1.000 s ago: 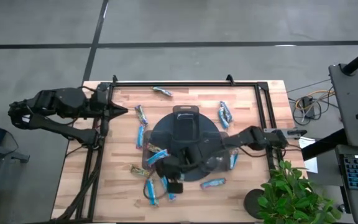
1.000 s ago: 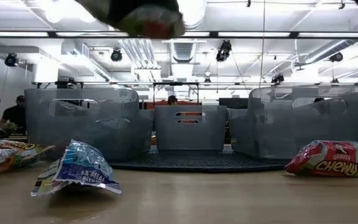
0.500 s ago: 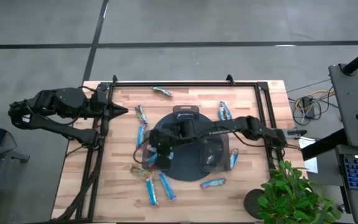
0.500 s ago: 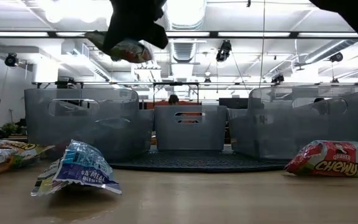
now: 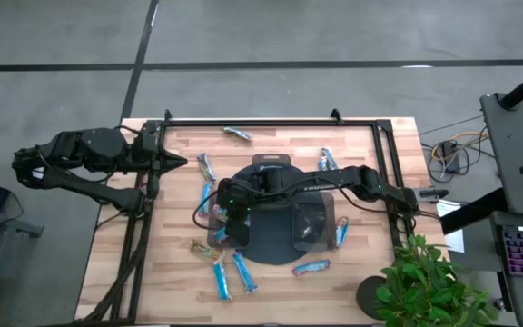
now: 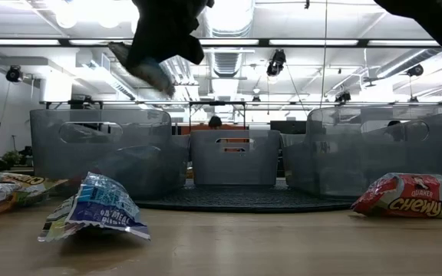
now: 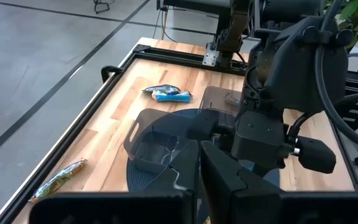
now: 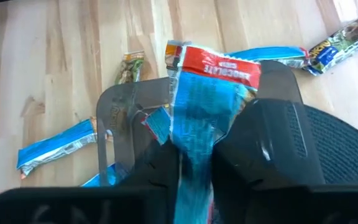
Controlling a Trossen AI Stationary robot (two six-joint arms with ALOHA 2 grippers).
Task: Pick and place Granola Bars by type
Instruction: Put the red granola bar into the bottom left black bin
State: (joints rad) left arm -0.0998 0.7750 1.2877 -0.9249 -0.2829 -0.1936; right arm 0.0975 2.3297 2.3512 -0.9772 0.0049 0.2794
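Observation:
My right gripper (image 5: 229, 207) reaches in from the right and hangs over the left clear bin (image 8: 114, 112) on the dark round tray (image 5: 280, 245). It is shut on a light blue granola bar with a red end (image 8: 207, 93). The low view shows that gripper (image 6: 163, 34) high above the bins, with the bar (image 6: 146, 70) drooping below it. Several more bars lie on the wood around the tray, among them blue ones (image 5: 205, 195) (image 5: 327, 165) and a red one (image 6: 409, 195). My left gripper (image 5: 169, 162) waits shut at the table's far left. My right gripper pinches the blue bar between its two fingers (image 8: 260, 149), which slant down from the table's right side. They are on the bar's blue part (image 8: 194, 146), and the red end (image 8: 219, 65) sticks out past the fingertips. The bar is lifted clear, over the clear bin.
Three clear bins (image 6: 102, 149) (image 6: 232, 157) (image 6: 382, 149) stand on the tray. A black rail frame (image 5: 271, 121) runs along the table's far and side edges. A crumpled blue bar (image 6: 94, 208) lies near the front edge, and a green plant (image 5: 425, 282) stands off the near right corner.
My right gripper has carried the bar from the tray's near side toward the table's far edge and a little left, ending over the left bin. The bar has stayed clear of the table and now droops more steeply below the fingers.

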